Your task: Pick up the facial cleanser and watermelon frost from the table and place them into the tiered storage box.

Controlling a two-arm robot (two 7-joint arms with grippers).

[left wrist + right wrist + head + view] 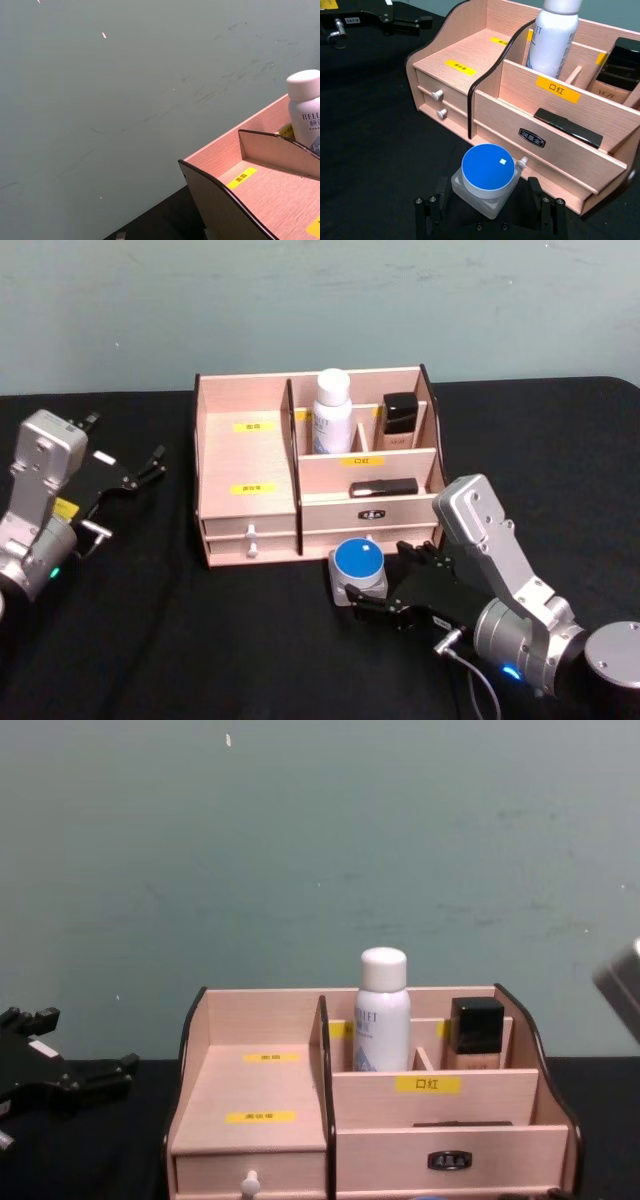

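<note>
Watermelon frost jar (358,562) on the table, at six o'clock of the tiered storage box (225,455). The right gripper (376,576) is spread to either side (apparently clear). Judged light, rigid and slick-lidded: grip the squarish clear base. The right wrist view shows the jaw gaps; the chest view shows the facial cleanser (382,1010) upright in the box. Left gripper (140,470) parked at nine o'clock.

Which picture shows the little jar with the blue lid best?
The right wrist view: the jar is big and close, seen from above, between the open right claw's fingers. The head view shows it smaller, in front of the box. The chest and left wrist views face the box. The left claw waits left.
</note>
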